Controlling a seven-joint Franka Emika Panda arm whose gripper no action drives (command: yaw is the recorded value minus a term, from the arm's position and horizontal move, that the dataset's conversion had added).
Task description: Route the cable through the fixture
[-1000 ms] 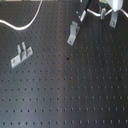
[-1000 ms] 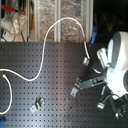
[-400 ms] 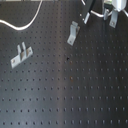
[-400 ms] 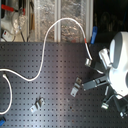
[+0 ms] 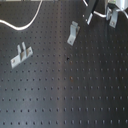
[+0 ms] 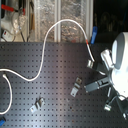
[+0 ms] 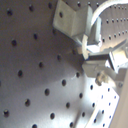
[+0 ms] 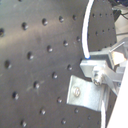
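Note:
The white cable (image 6: 46, 47) runs from the second exterior view's left edge, arches up and comes down to a red-marked end by my gripper (image 6: 95, 56). In the first exterior view the cable (image 5: 27, 21) curves across the top left. In both wrist views the cable (image 7: 99, 16) (image 8: 87, 30) runs into my shut fingers (image 7: 97, 62) (image 8: 102, 67). A metal bracket (image 7: 70, 17) (image 8: 87, 92) (image 6: 90, 63) stands right beside the fingertips. My gripper is cut off at the first exterior view's top right.
More small metal brackets stand on the black perforated board (image 5: 65, 95): a pair (image 5: 20, 55) (image 6: 36, 105), a single one (image 5: 73, 32) (image 6: 76, 88), and one at the second exterior view's lower right (image 6: 107, 107). Shelves with clutter (image 6: 45, 15) lie beyond the board.
The arm has shifted slightly toward the second exterior view's right. The cable's held end has moved with it; the brackets lie as before.

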